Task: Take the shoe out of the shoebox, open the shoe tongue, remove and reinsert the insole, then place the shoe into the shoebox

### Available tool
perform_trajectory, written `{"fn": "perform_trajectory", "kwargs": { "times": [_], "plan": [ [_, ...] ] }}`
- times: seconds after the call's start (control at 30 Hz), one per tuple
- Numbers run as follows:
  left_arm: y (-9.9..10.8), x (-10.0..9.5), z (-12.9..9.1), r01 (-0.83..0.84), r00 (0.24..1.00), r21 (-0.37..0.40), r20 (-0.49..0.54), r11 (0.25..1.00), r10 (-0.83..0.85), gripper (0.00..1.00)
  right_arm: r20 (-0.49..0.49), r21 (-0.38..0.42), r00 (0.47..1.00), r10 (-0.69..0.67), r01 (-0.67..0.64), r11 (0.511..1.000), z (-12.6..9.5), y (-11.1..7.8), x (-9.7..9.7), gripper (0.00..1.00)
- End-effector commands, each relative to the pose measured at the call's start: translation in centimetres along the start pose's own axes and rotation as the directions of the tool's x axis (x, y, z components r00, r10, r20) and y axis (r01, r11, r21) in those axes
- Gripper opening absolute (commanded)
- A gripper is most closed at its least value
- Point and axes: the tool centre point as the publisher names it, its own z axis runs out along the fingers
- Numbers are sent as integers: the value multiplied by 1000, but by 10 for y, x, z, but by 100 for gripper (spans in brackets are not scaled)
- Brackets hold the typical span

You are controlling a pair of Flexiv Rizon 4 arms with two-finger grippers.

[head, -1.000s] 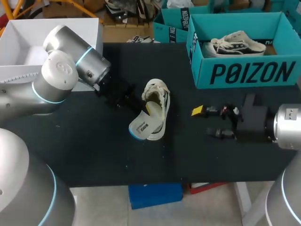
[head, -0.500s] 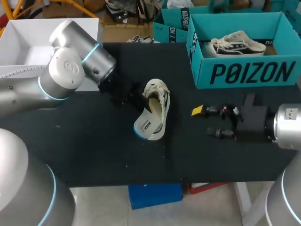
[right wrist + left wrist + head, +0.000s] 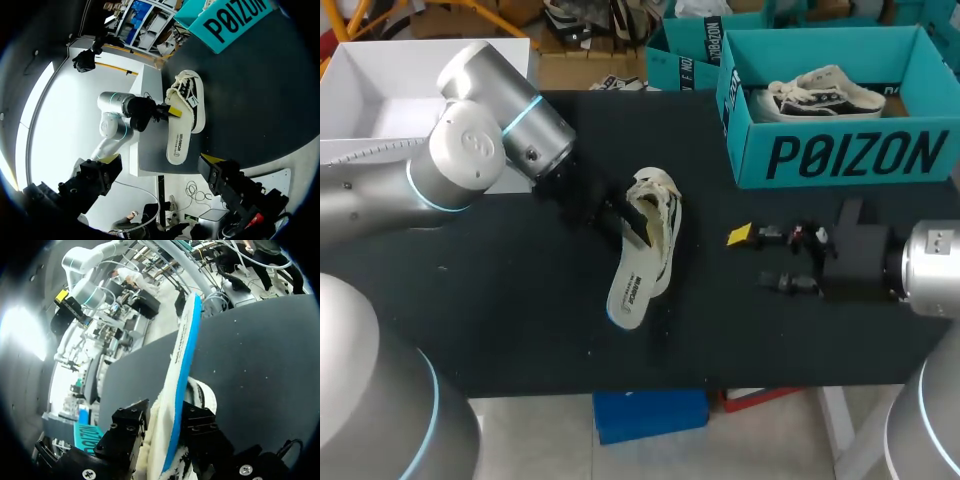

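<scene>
— Black tabletop (image 3: 500,300) shows bare room along its near edge and to the left of the shoe. How do things lie?
— Mid-table lies the cream canvas sneaker with black stripes (image 3: 665,195). Its white, blue-edged foam insole (image 3: 630,285) sticks out toward the near edge and stops short of it. The robot's left gripper (image 3: 628,225) pinches the insole at the sneaker's mouth.
— And the right?
— The right gripper (image 3: 760,260) hangs with fingers spread, apart from the sneaker, on the near side of the teal cardboard shoebox (image 3: 840,155) at the far right edge.

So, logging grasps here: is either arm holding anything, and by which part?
The left gripper pinches the insole near its end at the shoe; the right gripper is open, holding nothing.
</scene>
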Motion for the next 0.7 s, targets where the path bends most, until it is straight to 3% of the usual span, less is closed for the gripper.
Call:
{"fn": "perform_trajectory", "kwargs": {
  "times": [0.03,0.1,0.2,0.3,0.47,0.57,0.63,0.7],
  "plan": [
    [-10,3,1,0,1000,7,-12,1000,0,33,-1,0,1000,0,0,1000,0,0,0,100],
    [-12,5,0,1,1000,10,-14,1000,0,32,-1,0,1000,0,0,1000,0,0,0,100],
    [-15,8,-1,2,1000,12,-17,1000,-2,16,-1,0,1000,0,0,1000,0,0,0,100],
    [-21,8,-3,-1,1000,11,-19,1000,1,25,-1,0,1000,0,0,1000,0,0,0,100],
    [-32,6,-5,-26,1000,14,-18,1000,26,26,-1,0,1000,0,0,1000,0,0,0,100],
    [-35,6,-5,-32,999,26,-3,999,32,12,-1,0,1000,0,0,1000,0,0,0,100],
    [-36,6,-5,-29,1000,38,9,999,29,11,-1,0,1000,0,0,1000,0,0,0,100],
    [-38,7,-3,-29,999,56,22,998,28,0,-1,0,1000,0,0,1000,0,0,0,100]
  ]
}}
